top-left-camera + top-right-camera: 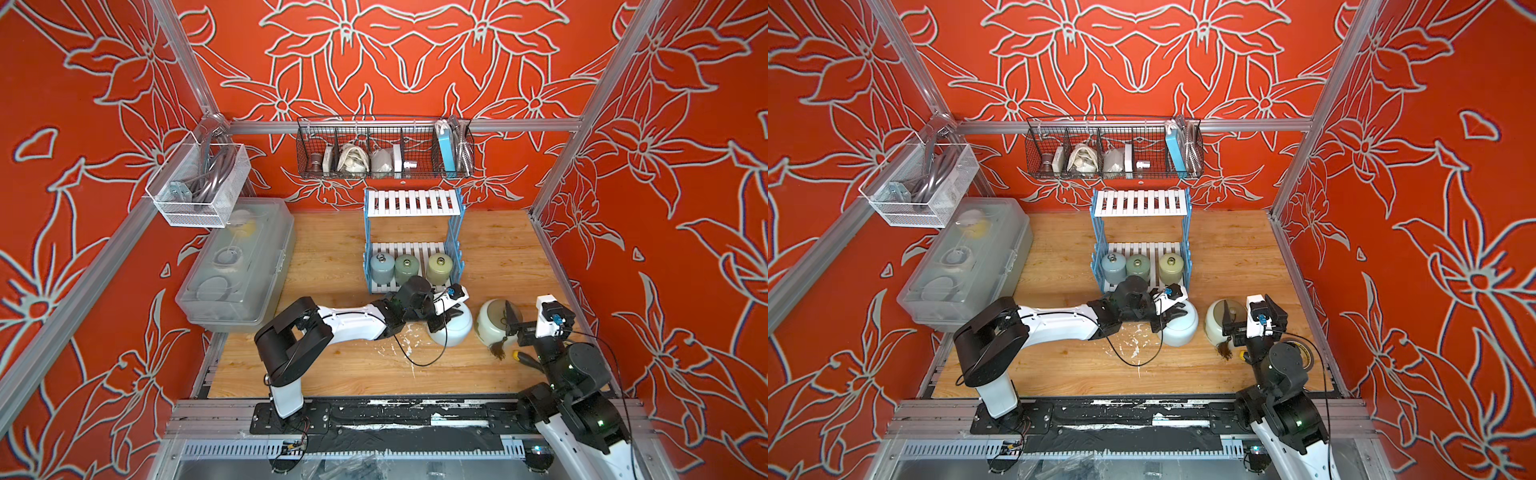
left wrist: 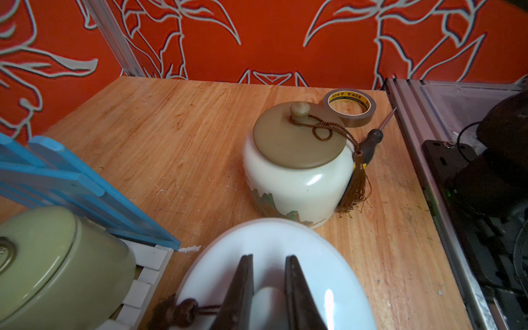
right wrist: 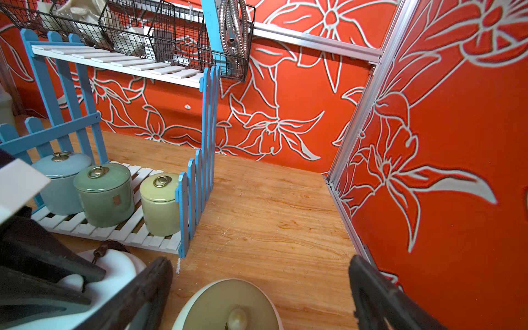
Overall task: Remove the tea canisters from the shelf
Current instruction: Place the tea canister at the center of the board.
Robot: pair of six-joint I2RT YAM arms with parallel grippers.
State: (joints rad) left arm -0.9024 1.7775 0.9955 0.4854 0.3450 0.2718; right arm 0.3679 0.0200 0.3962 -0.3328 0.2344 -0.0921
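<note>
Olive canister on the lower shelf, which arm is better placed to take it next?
Probably right. The right pincer is open and empty above the cream jar, near the shelf end where the olive canister stands. The left pincer is shut on the knob of the pale-blue jar.

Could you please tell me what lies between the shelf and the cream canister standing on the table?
Only bare wooden table separates the shelf from the cream canister; the left wrist view shows it.

3 small canisters (image 1: 406, 269) occupy the shelf (image 1: 413, 203).
</note>
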